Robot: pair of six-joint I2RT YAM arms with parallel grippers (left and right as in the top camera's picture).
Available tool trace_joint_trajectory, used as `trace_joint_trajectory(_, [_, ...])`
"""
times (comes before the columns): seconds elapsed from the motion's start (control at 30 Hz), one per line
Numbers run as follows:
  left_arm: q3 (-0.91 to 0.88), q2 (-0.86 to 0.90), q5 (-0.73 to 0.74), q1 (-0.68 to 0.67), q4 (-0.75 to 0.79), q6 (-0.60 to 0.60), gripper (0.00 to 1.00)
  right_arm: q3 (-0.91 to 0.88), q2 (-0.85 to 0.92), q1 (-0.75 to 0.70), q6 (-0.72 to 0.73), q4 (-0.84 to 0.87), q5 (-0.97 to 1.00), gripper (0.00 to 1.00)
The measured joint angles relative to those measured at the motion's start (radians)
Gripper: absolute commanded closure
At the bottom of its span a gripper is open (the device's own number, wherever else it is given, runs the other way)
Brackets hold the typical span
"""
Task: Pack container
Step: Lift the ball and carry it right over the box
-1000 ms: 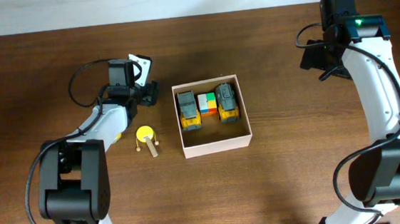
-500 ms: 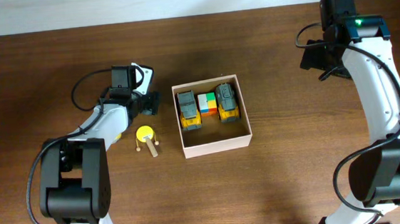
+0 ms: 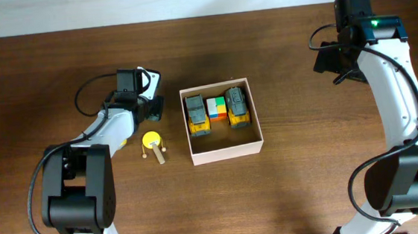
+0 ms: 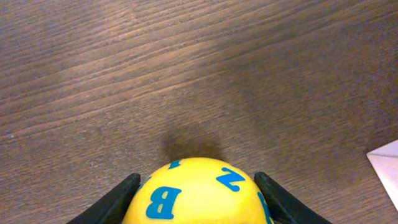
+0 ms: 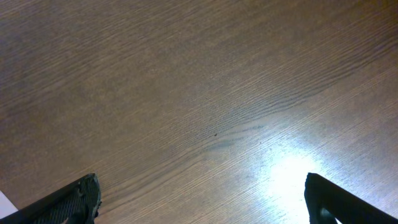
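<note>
Yellow ball [image 4: 199,198], bottom cropped, inside left end effector [image 4: 196,178], grip unclear; right end effector [image 5: 201,180] wide.

Table [image 3: 297,192]: dark brown wood with visible grain, filling most of the view.
Wall [image 3: 110,5]: pale strip behind the far edge.
Glare [image 5: 289,177]: bright patch on the tabletop.
</note>
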Motion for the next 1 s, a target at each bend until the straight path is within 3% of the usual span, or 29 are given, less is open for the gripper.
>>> trace_joint_trajectory(0.43, [0.101,-0.037,0.0,0.0,-0.23,0.0,0.44,0.0,0.0,0.0,0.0,0.0,0.0,0.01])
trace_joint_trajectory(0.7, [0.182,-0.237,-0.005,-0.025,-0.383,0.0,0.45,0.0,0.0,0.0,0.0,0.0,0.0,0.01])
trace_joint_trajectory(0.83, [0.187,-0.34,-0.006,-0.085,-0.422,0.0,0.51,0.0,0.0,0.0,0.0,0.0,0.0,0.01])
trace_joint_trajectory(1.0, [0.191,-0.402,-0.003,-0.174,-0.478,0.0,0.51,0.0,0.0,0.0,0.0,0.0,0.0,0.01])
